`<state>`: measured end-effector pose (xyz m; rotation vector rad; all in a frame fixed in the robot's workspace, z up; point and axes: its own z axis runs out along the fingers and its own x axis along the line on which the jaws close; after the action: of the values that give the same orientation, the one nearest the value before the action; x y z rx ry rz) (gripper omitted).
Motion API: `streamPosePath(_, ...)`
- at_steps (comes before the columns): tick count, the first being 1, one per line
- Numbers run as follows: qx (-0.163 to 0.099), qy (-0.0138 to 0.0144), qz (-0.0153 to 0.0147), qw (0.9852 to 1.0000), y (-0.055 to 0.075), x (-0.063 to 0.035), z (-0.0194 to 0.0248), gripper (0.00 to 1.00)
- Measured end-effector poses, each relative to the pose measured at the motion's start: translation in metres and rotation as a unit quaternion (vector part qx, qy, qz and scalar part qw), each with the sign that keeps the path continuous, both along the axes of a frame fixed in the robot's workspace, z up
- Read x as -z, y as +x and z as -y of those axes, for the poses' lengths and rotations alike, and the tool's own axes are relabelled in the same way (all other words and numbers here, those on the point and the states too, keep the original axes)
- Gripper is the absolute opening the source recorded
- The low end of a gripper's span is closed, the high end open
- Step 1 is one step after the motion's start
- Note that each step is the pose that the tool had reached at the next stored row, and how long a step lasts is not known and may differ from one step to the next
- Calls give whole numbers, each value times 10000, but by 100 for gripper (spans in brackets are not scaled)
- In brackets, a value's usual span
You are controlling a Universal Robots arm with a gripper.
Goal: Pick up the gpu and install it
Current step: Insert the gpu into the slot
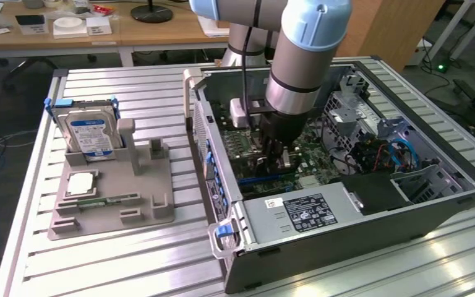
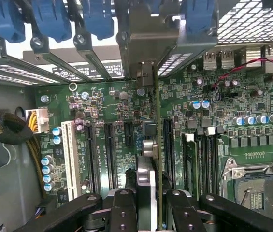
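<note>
Case (image 1: 435,204) sat on table (image 1: 138,260) at the exterior view's right, parts holder (image 1: 114,185) beside it at the left, hard drive (image 1: 91,133) upright at holder's far end. Gripper (image 1: 272,159) was inside case, gpu (image 2: 158,145) edge-on between its fingers, over motherboard (image 2: 102,96).

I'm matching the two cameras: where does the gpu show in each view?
Exterior view: the gpu sits under the gripper inside the computer case, near the picture's middle.
Wrist view: the gpu runs edge-on between the fingers, over the motherboard's slots.
Shared landmark: the green motherboard.
</note>
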<state>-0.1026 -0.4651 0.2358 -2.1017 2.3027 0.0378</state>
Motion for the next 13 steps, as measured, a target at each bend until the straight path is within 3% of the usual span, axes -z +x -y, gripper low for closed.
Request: streamPosePath(13, -14, 0, 0, 10000, 0, 22, -12, 28)
